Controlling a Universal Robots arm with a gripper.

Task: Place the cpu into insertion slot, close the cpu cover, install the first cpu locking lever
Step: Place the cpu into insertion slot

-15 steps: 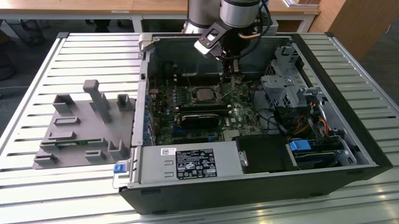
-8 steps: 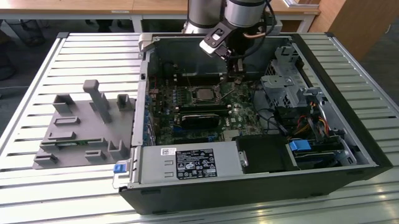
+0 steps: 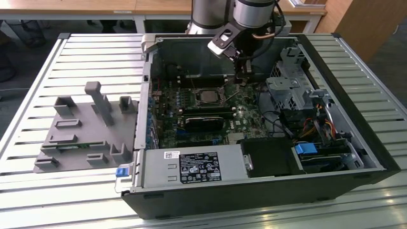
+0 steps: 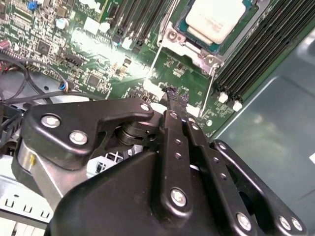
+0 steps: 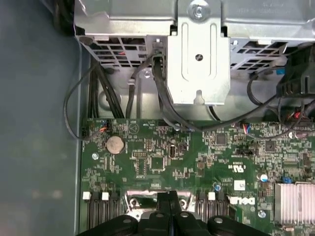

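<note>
Pale-metal cpu (image 4: 215, 18) noted seated in slot (image 4: 183, 24), fingers (image 4: 170, 125) clenched empty near lever (image 4: 155, 58); judged slow, square downward push best for latching.

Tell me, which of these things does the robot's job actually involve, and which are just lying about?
Part of the job: gripper, cpu, cpu cover, locking lever.

Just lying about: grey fixture tray, power supply, coin battery, metal drive cage, black cables.
</note>
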